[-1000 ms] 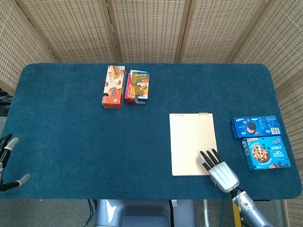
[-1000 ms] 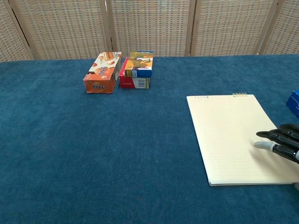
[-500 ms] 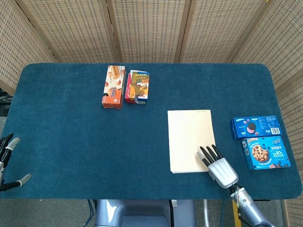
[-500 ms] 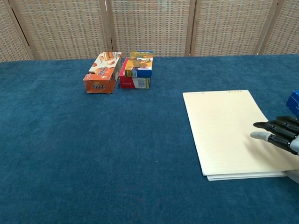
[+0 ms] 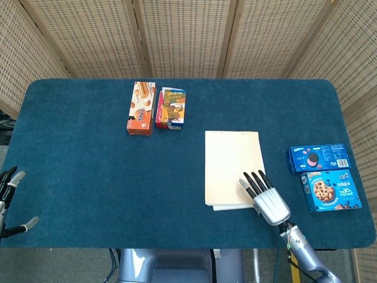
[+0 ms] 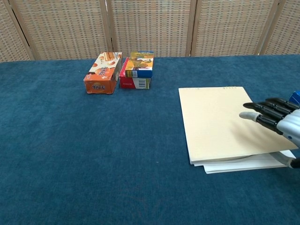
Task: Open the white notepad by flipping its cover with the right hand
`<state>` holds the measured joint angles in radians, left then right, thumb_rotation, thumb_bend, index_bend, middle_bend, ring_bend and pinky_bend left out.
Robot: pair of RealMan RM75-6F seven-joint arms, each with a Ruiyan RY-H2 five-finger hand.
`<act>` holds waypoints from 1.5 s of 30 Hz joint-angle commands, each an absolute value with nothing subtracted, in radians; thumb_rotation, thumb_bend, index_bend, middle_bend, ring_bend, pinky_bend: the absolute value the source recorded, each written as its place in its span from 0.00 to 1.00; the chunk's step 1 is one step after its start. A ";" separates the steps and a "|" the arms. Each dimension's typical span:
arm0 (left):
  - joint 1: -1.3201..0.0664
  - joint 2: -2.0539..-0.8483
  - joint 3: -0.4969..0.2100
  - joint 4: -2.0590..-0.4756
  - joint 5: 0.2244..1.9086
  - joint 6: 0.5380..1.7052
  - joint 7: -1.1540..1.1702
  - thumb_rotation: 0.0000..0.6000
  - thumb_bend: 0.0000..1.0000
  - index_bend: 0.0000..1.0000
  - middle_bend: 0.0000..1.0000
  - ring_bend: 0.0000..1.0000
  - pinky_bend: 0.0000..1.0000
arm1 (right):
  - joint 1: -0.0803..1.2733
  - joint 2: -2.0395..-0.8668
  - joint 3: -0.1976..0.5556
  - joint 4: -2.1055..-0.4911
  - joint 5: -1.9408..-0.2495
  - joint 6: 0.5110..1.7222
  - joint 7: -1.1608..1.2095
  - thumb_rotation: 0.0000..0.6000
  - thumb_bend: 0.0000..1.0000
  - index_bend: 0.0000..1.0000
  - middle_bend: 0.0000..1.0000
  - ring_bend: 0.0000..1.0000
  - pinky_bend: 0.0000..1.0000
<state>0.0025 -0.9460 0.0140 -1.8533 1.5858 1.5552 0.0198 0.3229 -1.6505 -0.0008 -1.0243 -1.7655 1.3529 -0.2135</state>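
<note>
The notepad [image 5: 232, 165] lies on the blue table right of centre, its cream cover [image 6: 220, 117] raised at the near edge. White pages [image 6: 253, 163] show beneath that lifted edge. My right hand [image 5: 268, 200] is at the pad's near right corner. Its dark fingers [image 6: 262, 112] lie spread on top of the cover, and its thumb appears to be under the cover edge, so it grips the cover. In the chest view the right hand [image 6: 279, 121] sits at the right border. My left hand [image 5: 9, 200] hovers at the table's near left edge, fingers apart and holding nothing.
An orange snack box [image 5: 141, 108] and a stack of small boxes [image 5: 171, 108] stand at the back, left of centre. A blue Oreo box [image 5: 318, 158] and a blue cookie box [image 5: 330, 190] lie just right of my right hand. A wicker screen closes the back.
The cover's near edge has risen off the white pages and the cover has shifted left and away. My right hand moved up and left with it. The left hand stayed still.
</note>
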 commanded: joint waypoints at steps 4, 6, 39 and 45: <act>-0.001 -0.947 0.013 -1.854 1.583 1.550 0.026 1.00 0.00 0.00 0.00 0.00 0.00 | 0.363 -1.657 0.037 -1.025 -1.741 1.336 -0.219 1.00 0.50 0.05 0.00 0.00 0.00; -0.001 -0.948 0.013 -1.855 1.582 1.549 0.029 1.00 0.00 0.00 0.00 0.00 0.00 | 0.376 -1.657 0.045 -1.028 -1.735 1.322 -0.229 1.00 0.50 0.05 0.00 0.00 0.00; -0.008 -0.958 0.009 -1.831 1.606 1.561 0.004 1.00 0.00 0.00 0.00 0.00 0.00 | 0.476 -1.678 0.004 -0.886 -1.767 1.345 0.024 1.00 0.67 0.63 0.63 0.52 0.56; -0.005 -0.955 0.011 -1.833 1.606 1.564 -0.001 1.00 0.00 0.00 0.00 0.00 0.00 | 0.467 -1.626 -0.062 -0.896 -1.821 1.386 0.109 1.00 0.67 0.64 0.64 0.52 0.56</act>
<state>-0.0051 -0.9551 0.0111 -1.8330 1.6062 1.5638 -0.0013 0.4707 -1.6435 -0.0417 -0.8939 -1.8022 1.3692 0.0948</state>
